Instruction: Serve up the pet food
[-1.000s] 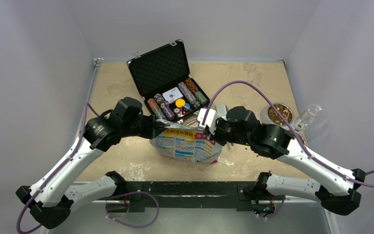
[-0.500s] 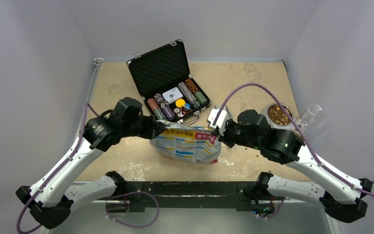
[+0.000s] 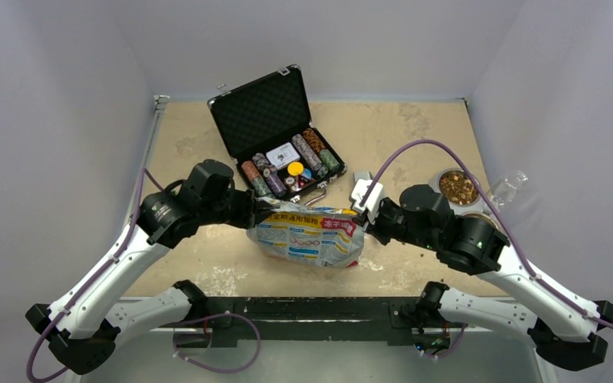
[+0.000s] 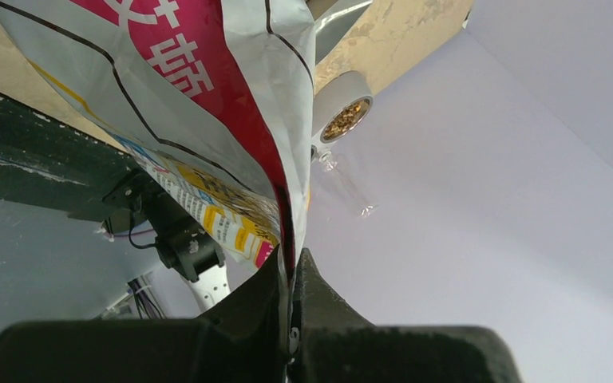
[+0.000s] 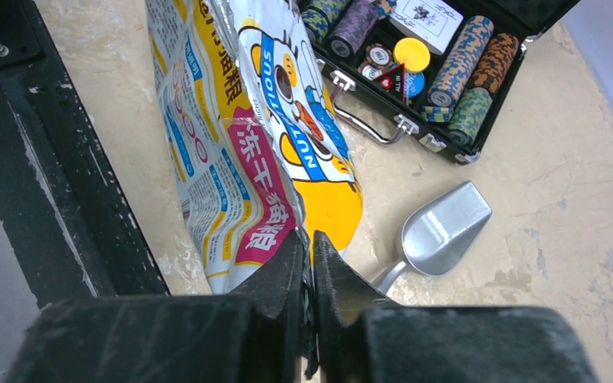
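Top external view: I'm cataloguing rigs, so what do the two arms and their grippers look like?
Both the left arm and right arm have white link shells joined by rounded black joints, with a purple cable looping along each. The left gripper and right gripper are black and tapered, the right one with a white block on top.

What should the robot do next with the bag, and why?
Probably let go of the bag with both grippers. The left gripper and the right gripper each pinch one end of it, yet it lies on the table, apart from the bowl.
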{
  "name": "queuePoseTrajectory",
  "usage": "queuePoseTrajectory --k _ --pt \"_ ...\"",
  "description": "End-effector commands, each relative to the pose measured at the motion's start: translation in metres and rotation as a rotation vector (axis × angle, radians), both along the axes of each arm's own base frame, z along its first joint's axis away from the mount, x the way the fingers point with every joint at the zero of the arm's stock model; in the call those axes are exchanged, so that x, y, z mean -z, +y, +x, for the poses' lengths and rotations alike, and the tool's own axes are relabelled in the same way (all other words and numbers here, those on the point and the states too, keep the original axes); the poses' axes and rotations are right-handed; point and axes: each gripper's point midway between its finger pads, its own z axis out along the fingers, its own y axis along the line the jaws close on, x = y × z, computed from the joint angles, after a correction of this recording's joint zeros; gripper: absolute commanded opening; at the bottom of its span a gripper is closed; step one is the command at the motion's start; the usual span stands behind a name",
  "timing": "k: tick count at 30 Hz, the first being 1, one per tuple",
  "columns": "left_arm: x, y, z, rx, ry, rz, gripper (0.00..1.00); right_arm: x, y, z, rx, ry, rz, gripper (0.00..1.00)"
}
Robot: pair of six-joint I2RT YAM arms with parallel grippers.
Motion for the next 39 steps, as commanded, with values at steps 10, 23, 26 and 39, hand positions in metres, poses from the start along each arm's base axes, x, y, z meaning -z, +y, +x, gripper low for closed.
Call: queuePoseTrajectory --k 10,23,26,39 --pt "-0.018 0.025 0.016 -0.112 -0.103 0.039 0.0 0.007 -0.047 0.008 0.16 -0.021 -0.104 0.0" --pt "-0.026 0.049 0.017 -0.14 -0.183 0.154 0.9 -0.026 -0.012 -0.01 -0.039 -0.054 0.068 0.71" --pt "-0.02 0.049 0.011 -0.124 -0.153 0.16 0.89 -0.03 0.003 -0.013 -0.105 -0.039 0.08 0.74" --pt "-0.065 0.096 0.007 -0.142 -0.391 0.343 0.88 -0.147 -0.03 0.046 0.432 -0.137 0.465 0.89"
